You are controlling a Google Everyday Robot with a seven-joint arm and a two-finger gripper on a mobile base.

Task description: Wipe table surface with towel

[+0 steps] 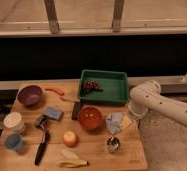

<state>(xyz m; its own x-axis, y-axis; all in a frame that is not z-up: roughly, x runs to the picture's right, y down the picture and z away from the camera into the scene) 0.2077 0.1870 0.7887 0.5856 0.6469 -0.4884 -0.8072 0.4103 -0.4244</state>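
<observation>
I judge this the reach: my pincer (126, 122) hangs wide open, empty, just beside the towel (114, 121) at the desk's (97, 151) right edge (next: pinch it).

2 bowls (30, 95) (90, 118); 2 cups (13, 121) (14, 142); 1 tray (103, 74); 1 towel (113, 123); 1 sponge (53, 113); 1 knife (41, 149); 1 tool (125, 122), at towel's right edge.

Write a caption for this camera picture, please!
Robot's hand at the towel on the cluttered wooden table surface.
</observation>
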